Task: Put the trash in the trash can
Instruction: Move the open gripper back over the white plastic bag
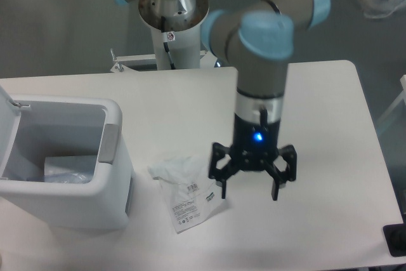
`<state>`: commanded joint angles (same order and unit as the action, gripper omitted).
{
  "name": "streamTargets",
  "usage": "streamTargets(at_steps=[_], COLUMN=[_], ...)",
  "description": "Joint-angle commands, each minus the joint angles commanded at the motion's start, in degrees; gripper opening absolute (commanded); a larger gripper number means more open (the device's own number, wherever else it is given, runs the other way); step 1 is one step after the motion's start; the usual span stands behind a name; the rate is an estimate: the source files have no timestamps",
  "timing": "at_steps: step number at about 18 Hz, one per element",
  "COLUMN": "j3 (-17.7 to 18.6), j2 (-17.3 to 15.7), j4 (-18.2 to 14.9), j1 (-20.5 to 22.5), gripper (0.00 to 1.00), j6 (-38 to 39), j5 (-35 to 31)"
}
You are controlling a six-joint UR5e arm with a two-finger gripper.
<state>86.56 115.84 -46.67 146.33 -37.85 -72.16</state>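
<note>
End effector [248, 191] hanging released, empty, over counter [317, 125]. Plastic bag [188, 193] lying flat at its 9 o'clock, beside trash can [113, 150]; another [66, 174] sitting inside. You're risking pinching only thin film, bag slipping or dragging.

Smooth matt white bench [304, 93]. Wrinkly translucent plastic bag [187, 190], black print on white. Boxy trash can [113, 176] in smooth white plastic, grey side tab. Matt black pincer [248, 188], glowing blue light; brushed silver arm [260, 80], glossy blue joint caps.
</note>
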Motion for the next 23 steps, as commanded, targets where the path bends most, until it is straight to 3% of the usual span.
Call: streamTargets(at_steps=[5,10,23], j3=[3.9,5.0,7.7], j2=[1.2,5.4,7.4], j4=[-0.4,-0.2,0.3], j1=[1.5,0.9,-3.5], gripper=[0.99,0.99,0.99], j6=[-7.8,-11.8,-12.0], j5=[-0.2,-3.2,-3.4])
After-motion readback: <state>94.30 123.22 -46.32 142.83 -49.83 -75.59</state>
